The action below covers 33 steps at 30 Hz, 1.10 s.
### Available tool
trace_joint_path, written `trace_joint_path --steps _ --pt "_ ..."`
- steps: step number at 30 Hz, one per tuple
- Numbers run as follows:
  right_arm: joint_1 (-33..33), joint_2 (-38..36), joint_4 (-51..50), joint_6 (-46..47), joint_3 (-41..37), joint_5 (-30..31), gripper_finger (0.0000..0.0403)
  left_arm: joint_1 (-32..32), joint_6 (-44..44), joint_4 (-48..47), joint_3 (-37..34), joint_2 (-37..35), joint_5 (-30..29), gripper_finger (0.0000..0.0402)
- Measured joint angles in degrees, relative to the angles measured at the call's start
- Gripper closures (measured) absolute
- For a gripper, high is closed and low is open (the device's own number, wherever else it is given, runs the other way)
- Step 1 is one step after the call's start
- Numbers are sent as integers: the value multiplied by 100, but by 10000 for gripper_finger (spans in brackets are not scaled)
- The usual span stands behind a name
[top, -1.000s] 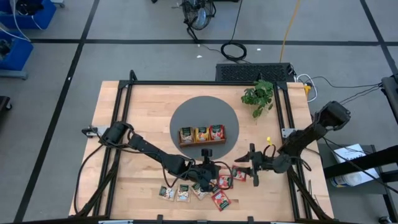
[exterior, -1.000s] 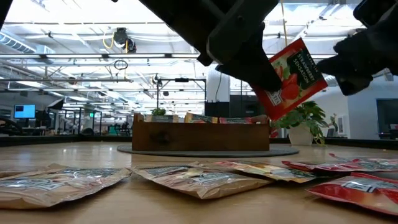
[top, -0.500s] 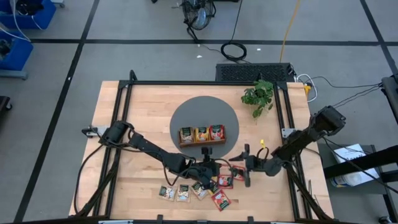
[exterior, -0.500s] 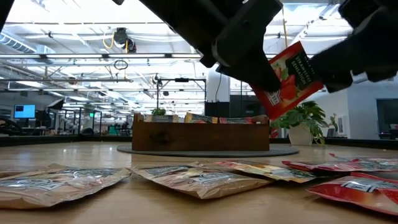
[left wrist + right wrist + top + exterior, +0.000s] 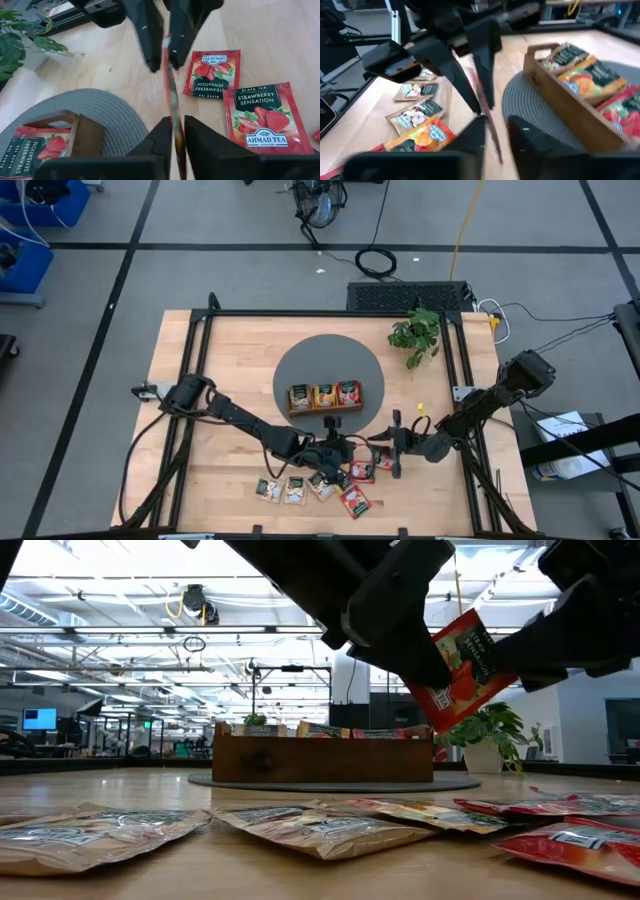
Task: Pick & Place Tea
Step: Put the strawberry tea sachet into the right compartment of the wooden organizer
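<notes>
A red tea sachet (image 5: pixel 462 660) hangs in the air over the table's near middle, between my two grippers. My left gripper (image 5: pixel 176 125) is loosening on its near-left end, and my right gripper (image 5: pixel 165 62) is closing on the opposite end. Both wrist views show the sachet (image 5: pixel 487 112) edge-on. Behind it a wooden tray (image 5: pixel 324 397) stands on a grey round mat (image 5: pixel 300 360), with sachets upright in its three compartments. Several loose sachets (image 5: pixel 295 490) lie flat near the front edge, two red ones (image 5: pixel 260 117) under the grippers. My left gripper is loosening its two fingers around the sachet's lower left corner (image 5: pixel 437 700), coming from the table's left and slanting down. The sachet stands on edge, tilted, clear of the table. My right gripper is closing on the sachet's opposite edge (image 5: pixel 165 47) with its two fingers, coming nearly level from the table's right.
A potted plant (image 5: pixel 415 335) stands at the back right of the table. Dark frame rails (image 5: pixel 190 370) run along the left and right sides. Bare wood shows at the table's left and far left.
My right gripper has moved toward the table's left, up to the red sachet held by my left gripper, and is closing on its free edge. The sachet has stayed lifted clear in the same place.
</notes>
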Motion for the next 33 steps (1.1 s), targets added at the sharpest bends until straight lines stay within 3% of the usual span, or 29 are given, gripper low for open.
trace_joint_path --steps 3,17,21,27,30,33 --pt "-31 0 83 -201 0 -158 392 0 0 56 0 0 2 323" --pt "-258 2 -374 136 0 -736 402 36 -123 -114 0 0 43 295" --pt "-205 2 -307 117 -2 -911 394 121 -333 -248 0 0 144 294" --pt "-190 2 -338 217 -2 -2200 365 62 -432 -1255 0 -44 804 303" --pt "-145 0 -409 271 1 -2251 350 -143 -387 -1653 0 -61 1144 308" --pt "-140 0 -830 168 124 -2250 340 -319 -71 -2014 0 -27 1017 305"
